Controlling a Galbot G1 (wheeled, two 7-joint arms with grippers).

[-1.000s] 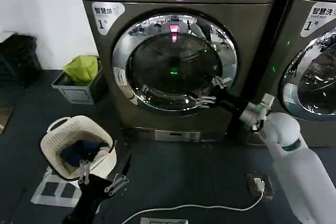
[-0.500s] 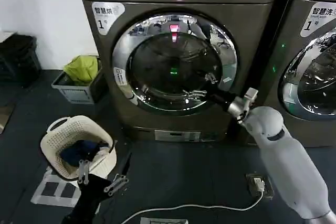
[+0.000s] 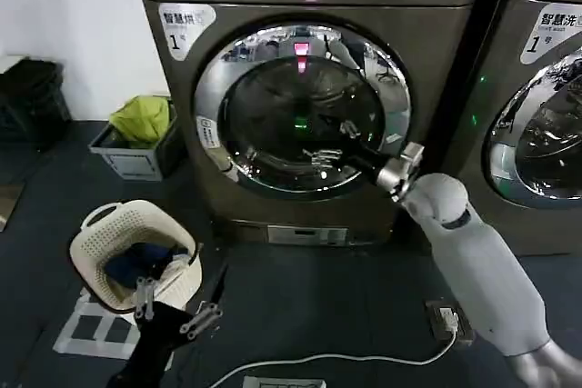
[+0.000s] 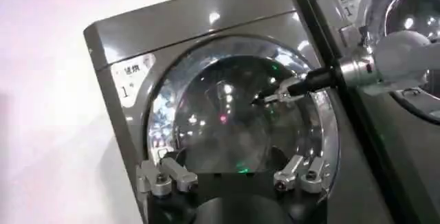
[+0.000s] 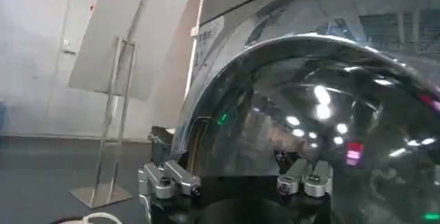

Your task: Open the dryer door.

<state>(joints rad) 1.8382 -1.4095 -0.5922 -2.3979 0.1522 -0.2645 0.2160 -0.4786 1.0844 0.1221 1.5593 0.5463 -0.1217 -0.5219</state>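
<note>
Right claw (image 3: 332, 140) open, now farther left across dryer door (image 3: 301, 108) glass, door shut, left claw (image 3: 173, 308) parked low, open.

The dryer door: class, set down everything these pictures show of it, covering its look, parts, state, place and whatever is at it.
The dryer door is a large round porthole, a wide mirror-bright chrome ring around dark glass, with a small white label on the ring's left side. It looks shut, lying flat in the front of the bronze-grey dryer, below the white "1" sticker. Red and green lights glint in the glass. The right tool, fingers open, sits in front of the glass toward its right side; whether it touches cannot be told.
</note>
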